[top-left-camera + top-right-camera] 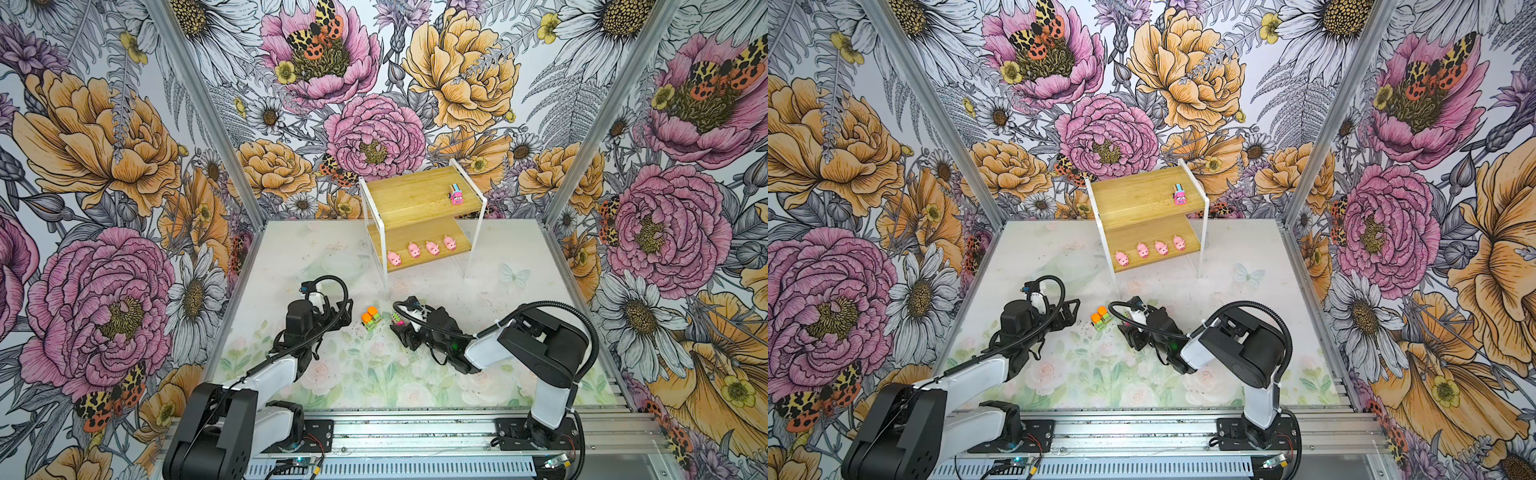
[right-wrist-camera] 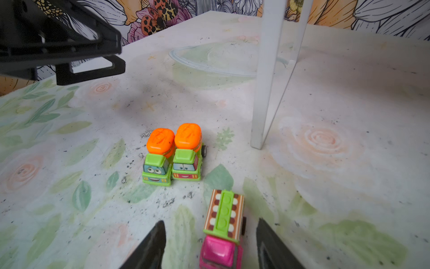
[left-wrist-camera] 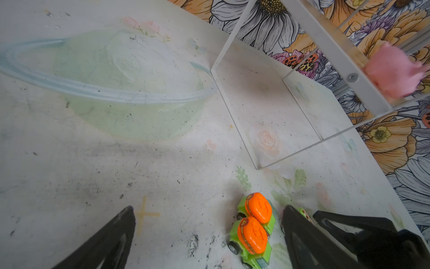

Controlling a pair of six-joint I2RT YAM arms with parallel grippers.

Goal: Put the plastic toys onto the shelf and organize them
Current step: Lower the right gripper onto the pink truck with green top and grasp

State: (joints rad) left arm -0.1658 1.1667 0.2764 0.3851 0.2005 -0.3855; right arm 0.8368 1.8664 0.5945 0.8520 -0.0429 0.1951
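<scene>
On the faded flower-print table, the right gripper stands open astride a pink truck with a green striped top. Two green trucks with orange drums sit side by side just ahead, to the right of the wide-open left gripper. Beyond both, the shelf holds four pink pigs and a second pink truck.

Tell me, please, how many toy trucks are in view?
4. A blue-topped pink truck stands on the shelf's upper board; two orange-and-green trucks sit side by side on the table; a green-topped pink truck stands between the right gripper's open jaws. None seems hidden.
</scene>
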